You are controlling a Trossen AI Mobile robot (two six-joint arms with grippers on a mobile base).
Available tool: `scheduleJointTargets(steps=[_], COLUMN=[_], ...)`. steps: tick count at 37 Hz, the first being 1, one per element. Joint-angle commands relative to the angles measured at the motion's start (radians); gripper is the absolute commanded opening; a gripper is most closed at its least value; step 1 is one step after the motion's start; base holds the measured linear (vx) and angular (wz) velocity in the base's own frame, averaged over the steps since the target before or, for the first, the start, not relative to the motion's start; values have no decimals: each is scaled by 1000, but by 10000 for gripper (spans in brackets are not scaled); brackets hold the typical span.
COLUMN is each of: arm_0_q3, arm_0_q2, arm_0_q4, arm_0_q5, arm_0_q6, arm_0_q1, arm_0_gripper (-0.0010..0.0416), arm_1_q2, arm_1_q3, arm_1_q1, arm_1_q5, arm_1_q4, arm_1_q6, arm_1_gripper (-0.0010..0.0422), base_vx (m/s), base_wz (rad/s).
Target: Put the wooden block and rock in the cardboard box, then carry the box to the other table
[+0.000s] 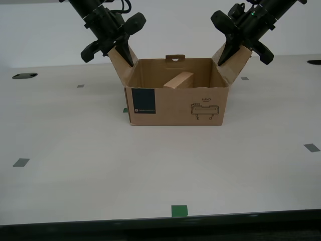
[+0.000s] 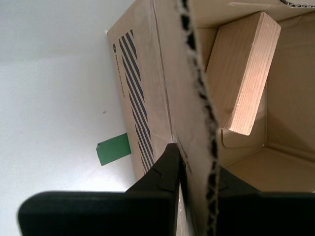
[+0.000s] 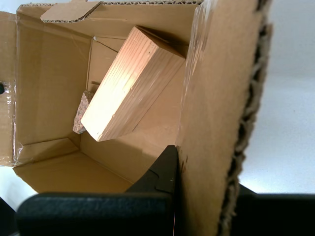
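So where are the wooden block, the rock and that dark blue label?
wooden block [image 3: 129, 83]: first wrist view, its broad lit face.
rock [image 3: 82, 114]: first wrist view, rough edge showing beside the block.
dark blue label [image 1: 143, 101]: exterior view, its middle, on the cardboard box's front.

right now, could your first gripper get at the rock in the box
Probably not. My first gripper has its fingers shut on a flap of the cardboard box, so it is occupied. The rock lies low in the box, partly hidden behind the tilted wooden block, which blocks the way.
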State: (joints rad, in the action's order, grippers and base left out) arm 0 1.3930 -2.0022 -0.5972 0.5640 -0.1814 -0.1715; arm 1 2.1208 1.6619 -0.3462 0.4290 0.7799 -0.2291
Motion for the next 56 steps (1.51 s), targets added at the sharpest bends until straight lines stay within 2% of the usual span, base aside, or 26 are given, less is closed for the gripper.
scheduleJointTargets(steps=[1, 10, 16, 26, 35, 40, 50, 56], arm_0_q3=[1, 1, 1, 1, 1, 0, 0, 0], arm_0_q2=[1, 9, 29, 51, 94, 98, 102, 110], arm_0_q4=[-3, -18, -34, -41, -46, -71, -101, -134], arm_0_q5=[0, 2, 45, 45, 45, 45, 45, 45], arm_0_q6=[0, -3, -4, -11, -18, -21, -5, 18], arm_0_q1=[0, -2, -2, -6, -12, -14, -20, -22], arm_0_gripper=[-1, -1, -1, -1, -1, -1, -1, -1], arm_1_q2=[0, -1, -3, -32, -92, -113, -164, -170], arm_1_q3=[1, 1, 1, 1, 1, 0, -11, -11], arm_1_q1=[0, -2, -2, -3, -3, -3, -8, -23], arm_1_q5=[6, 11, 36, 37, 36, 36, 35, 35], arm_1_q4=[0, 13, 31, 62, 72, 122, 157, 187], arm_1_q6=[0, 3, 5, 24, 21, 40, 45, 47], arm_1_gripper=[-3, -1, -1, -1, -1, -1, -1, -1], base_vx=[0, 0, 0, 0, 0, 0, 0, 0], base_wz=[0, 0, 0, 0, 0, 0, 0, 0])
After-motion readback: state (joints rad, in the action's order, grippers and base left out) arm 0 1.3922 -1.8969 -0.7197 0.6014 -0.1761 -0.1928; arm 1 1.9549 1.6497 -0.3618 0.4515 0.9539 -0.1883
